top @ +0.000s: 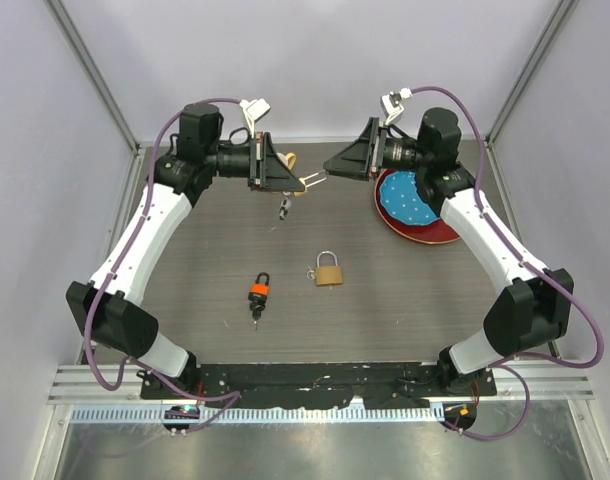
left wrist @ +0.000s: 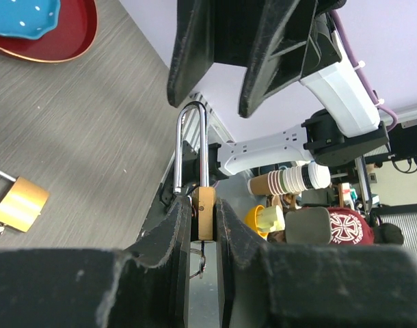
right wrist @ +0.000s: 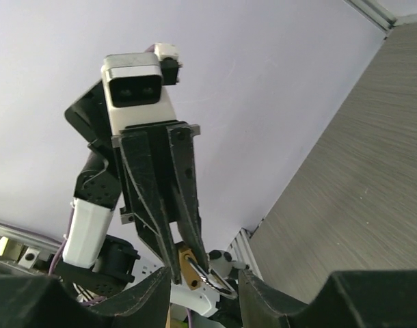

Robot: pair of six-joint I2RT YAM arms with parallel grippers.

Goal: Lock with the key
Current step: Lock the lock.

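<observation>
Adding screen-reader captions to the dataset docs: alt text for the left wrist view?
The left end effector clamps a brass padlock by its body, long shackle pointing up toward the open right end effector just above. A second padlock lies on the table at left, below a red plate.

Robot lab bench: aluminium-framed enclosure (top: 93,70), plain pale lavender walls (top: 315,50).

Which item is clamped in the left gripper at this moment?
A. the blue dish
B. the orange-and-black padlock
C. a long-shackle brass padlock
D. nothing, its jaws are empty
C: the left wrist view shows the left gripper shut on the body of the long-shackle brass padlock, shackle pointing up, while the orange-and-black padlock and the second brass padlock lie on the table.
</observation>
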